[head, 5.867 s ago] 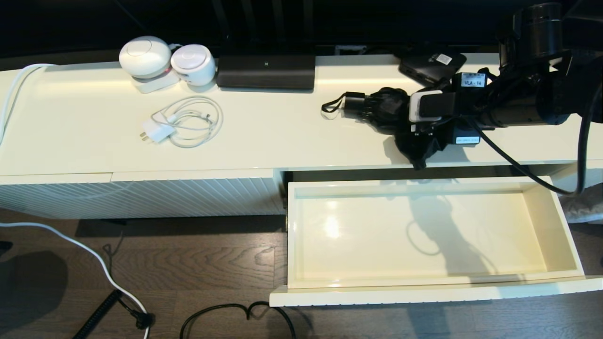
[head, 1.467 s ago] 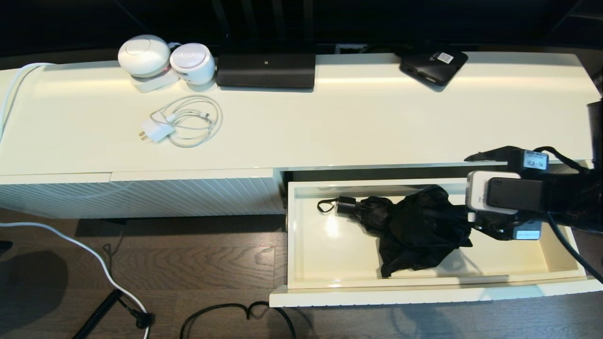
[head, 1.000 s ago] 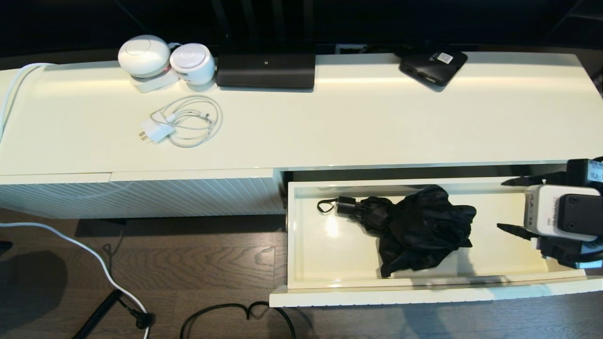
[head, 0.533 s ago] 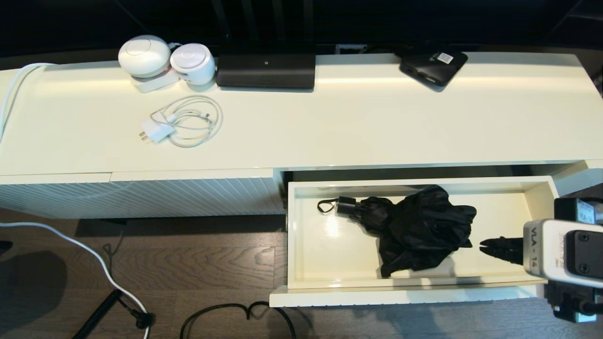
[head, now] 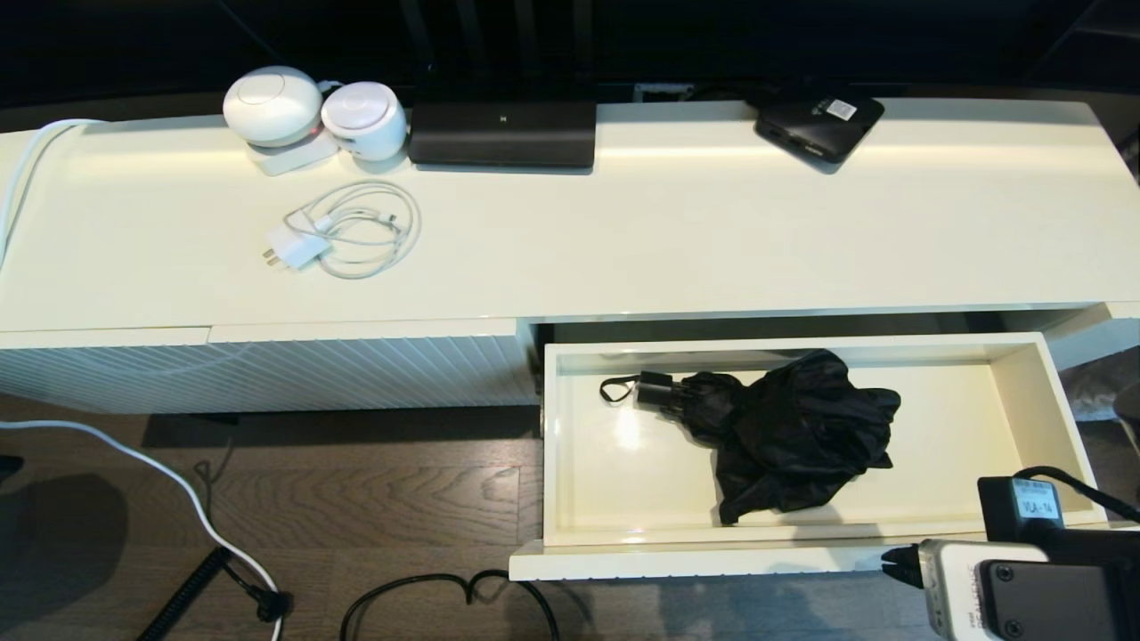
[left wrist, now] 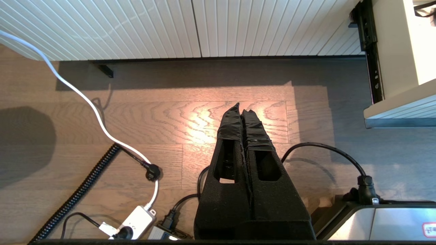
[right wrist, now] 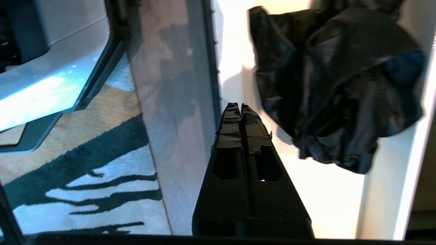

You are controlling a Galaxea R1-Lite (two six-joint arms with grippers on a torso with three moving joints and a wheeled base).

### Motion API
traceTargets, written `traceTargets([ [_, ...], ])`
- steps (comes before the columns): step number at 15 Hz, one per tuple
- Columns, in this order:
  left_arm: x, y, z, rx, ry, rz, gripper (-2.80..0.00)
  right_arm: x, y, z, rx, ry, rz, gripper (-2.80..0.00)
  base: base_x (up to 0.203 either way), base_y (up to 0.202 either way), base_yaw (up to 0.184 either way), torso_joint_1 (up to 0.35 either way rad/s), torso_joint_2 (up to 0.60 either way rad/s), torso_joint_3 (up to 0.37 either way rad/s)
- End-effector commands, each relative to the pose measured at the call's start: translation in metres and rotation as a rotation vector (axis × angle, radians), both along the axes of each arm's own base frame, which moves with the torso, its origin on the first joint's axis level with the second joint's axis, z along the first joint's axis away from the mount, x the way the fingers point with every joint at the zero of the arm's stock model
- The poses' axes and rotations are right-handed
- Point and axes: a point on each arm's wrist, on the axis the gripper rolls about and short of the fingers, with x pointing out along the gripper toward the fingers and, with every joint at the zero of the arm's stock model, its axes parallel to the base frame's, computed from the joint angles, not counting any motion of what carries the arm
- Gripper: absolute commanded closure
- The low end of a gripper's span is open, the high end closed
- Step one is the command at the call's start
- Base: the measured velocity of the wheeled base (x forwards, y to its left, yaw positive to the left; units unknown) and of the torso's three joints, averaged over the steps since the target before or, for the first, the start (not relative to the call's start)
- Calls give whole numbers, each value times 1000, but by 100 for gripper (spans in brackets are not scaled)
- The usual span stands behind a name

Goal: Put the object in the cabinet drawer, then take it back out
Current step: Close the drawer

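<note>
Your right gripper (head: 891, 563) sits at the front lip of the cabinet drawer (head: 757, 559), near its right end, fingers clenched on nothing. The folding umbrella (head: 784, 441) lies loose inside the drawer, mid-floor, handle toward the drawer's left wall. Judged step: closing the drawer. Press the fluted front squarely and near its middle so the slides do not rack; check that no fabric rises above the drawer rim.

Your left gripper (left wrist: 242, 114) hangs over the wood floor (left wrist: 170, 119) left of the drawer, fingers pressed together, idle.

Above the drawer, the glossy cabinet top (head: 677, 240) carries a charger with coiled cable (head: 343, 231). Cables (head: 427, 592) trail on the floor below the drawer's left corner.
</note>
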Motion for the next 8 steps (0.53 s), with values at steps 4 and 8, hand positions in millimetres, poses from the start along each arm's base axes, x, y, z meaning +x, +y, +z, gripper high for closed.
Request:
traceTargets([
  [4,0,0,0,-1,-2,0,0,5,9,-25,-63,108,12,0,0,0,0,0,0,0],
  [8,0,0,0,0,-1,1,0,4,12,-41,-99,162,26,0,0,0,0,0,0,0],
])
